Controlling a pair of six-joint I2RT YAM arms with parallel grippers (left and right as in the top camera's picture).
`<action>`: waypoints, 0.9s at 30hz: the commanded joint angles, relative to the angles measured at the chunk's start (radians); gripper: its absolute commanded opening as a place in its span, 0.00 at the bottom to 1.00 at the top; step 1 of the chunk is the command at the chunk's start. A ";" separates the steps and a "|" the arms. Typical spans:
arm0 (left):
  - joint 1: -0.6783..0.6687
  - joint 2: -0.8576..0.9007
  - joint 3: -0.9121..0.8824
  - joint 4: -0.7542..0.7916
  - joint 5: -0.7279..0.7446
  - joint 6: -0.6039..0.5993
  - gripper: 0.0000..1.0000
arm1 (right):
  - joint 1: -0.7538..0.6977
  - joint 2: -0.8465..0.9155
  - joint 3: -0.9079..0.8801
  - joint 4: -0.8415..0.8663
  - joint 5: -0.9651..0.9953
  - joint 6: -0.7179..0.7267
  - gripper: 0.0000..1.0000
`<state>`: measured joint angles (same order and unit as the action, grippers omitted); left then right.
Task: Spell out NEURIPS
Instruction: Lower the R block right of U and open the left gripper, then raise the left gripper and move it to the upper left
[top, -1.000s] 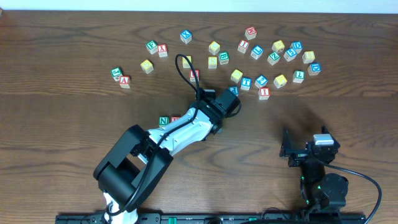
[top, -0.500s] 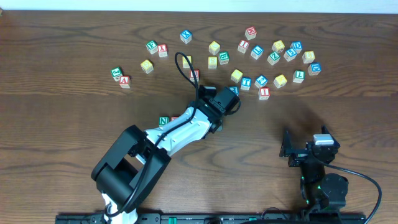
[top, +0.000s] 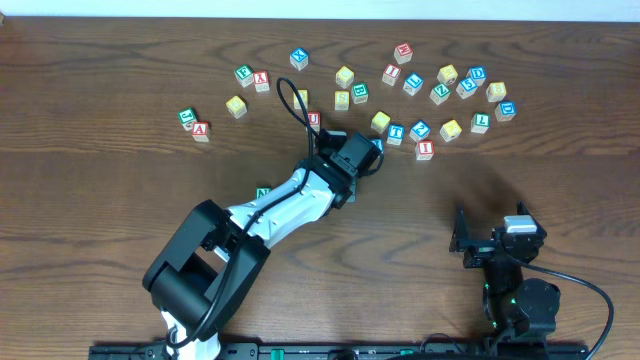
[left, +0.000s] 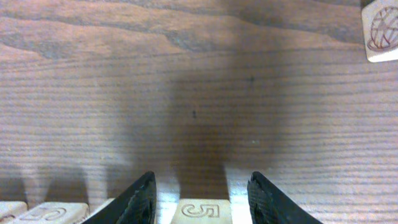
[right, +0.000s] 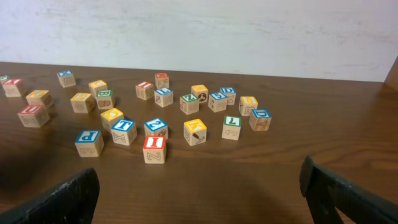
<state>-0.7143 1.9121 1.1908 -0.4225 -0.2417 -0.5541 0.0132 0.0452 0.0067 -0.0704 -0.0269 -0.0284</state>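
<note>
My left gripper is open, with its fingers astride a pale wooden cube that stands on the table. A strip of bare wood shows on each side of that cube, and I cannot read its letter. More cubes line up to its left in the left wrist view. In the overhead view the left arm hides this row except a corner of the green N. A blue P and a red I lie among the loose cubes. My right gripper is wide open and holds nothing.
Loose letter cubes are scattered along the far side of the table, and a pair sits at the far left. A cube with a globe picture lies ahead and to the right of the left fingers. The right arm rests near the front right.
The left wrist has shifted up in the overhead view. The arm now covers the red cube beside the N. The right arm has not moved.
</note>
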 joint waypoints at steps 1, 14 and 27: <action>0.020 -0.026 0.039 -0.001 -0.018 0.031 0.47 | -0.006 -0.003 -0.001 -0.005 -0.002 0.017 0.99; 0.032 -0.176 0.052 -0.003 -0.019 0.114 0.47 | -0.006 -0.003 -0.001 -0.005 -0.002 0.017 0.99; 0.041 -0.372 0.052 -0.127 -0.116 0.142 0.47 | -0.006 -0.003 -0.001 -0.005 -0.002 0.017 0.99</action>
<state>-0.6876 1.5768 1.2083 -0.5266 -0.3046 -0.4393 0.0132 0.0452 0.0067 -0.0704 -0.0269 -0.0284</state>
